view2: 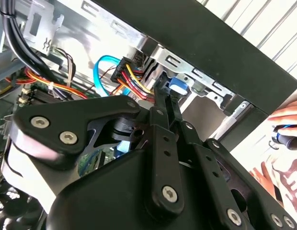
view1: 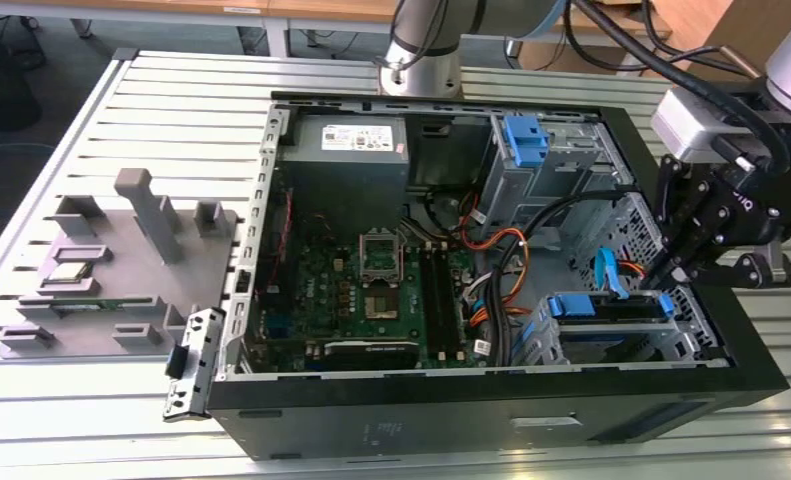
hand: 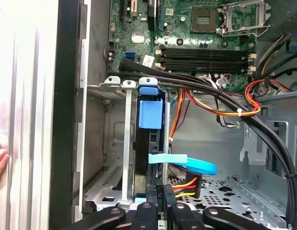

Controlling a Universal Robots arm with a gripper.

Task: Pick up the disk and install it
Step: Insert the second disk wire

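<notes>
The disk point(view1: 611, 306), silver with a blue bracket, sits in the drive cage point(view1: 689, 320) at the case's corner near the exterior view's right. In the first wrist view the disk point(hand: 150, 114) stands edge-on between the cage's metal rails. My gripper point(view1: 658, 276) hangs over the cage, its black fingers close together at the bracket's end. In both wrist views the gripper point(hand: 161, 192) point(view2: 165, 86) is shut beside the blue edge of the disk point(view2: 178, 86). A light blue data cable point(hand: 187, 163) and a red-yellow power plug point(hand: 187, 184) lie right beside the disk.
The open black case point(view1: 502, 430) holds a motherboard point(view1: 368, 280), a grey power supply point(view1: 352, 140), thick black cables point(hand: 225, 96) and a second blue bracket point(view1: 522, 140). A grey parts fixture point(view1: 115, 270) lies on the exterior view's left. A person's hand point(view2: 287, 127) is outside the case wall.
</notes>
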